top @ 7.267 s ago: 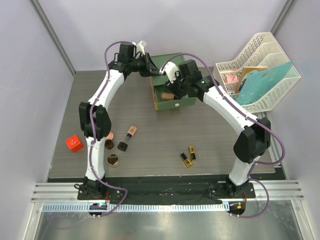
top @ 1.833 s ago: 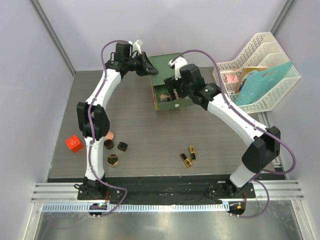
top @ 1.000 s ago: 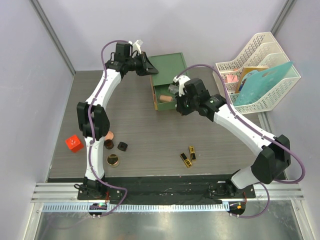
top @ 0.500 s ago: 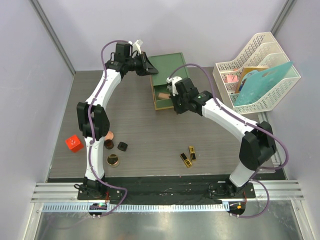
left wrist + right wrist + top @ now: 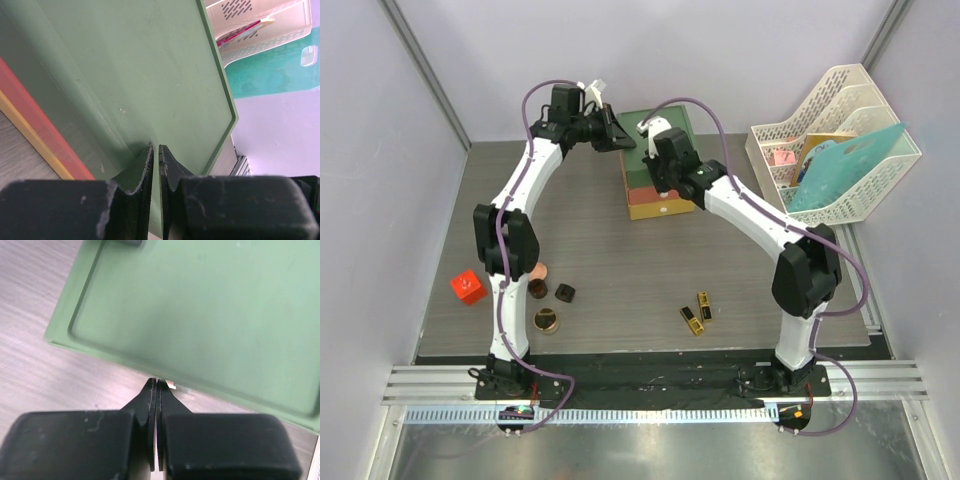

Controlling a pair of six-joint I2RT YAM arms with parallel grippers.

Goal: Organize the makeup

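The green-topped drawer box (image 5: pixel 638 170) stands at the back of the table with its drawers pushed in. My left gripper (image 5: pixel 619 139) (image 5: pixel 154 147) is shut on the box's green top edge (image 5: pixel 140 60) at its left side. My right gripper (image 5: pixel 661 188) (image 5: pixel 156 381) is shut and empty, its tips at the front edge of the green top (image 5: pixel 210 300). Makeup lies on the table: two gold-black lipsticks (image 5: pixel 697 312), a gold jar (image 5: pixel 547 321), a brown jar (image 5: pixel 538 289), a small black piece (image 5: pixel 565 292) and a peach compact (image 5: pixel 539 270) half behind the left arm.
A red cube (image 5: pixel 468 287) sits at the left edge of the table. A white file basket (image 5: pixel 830 110) with a teal folder (image 5: pixel 848 165) stands at the back right. Purple walls close in the left, back and right sides.
The green drawer, open a second ago with a peach item inside, is now pushed in. My right arm swung back and left to the box's front. The left arm stayed put.
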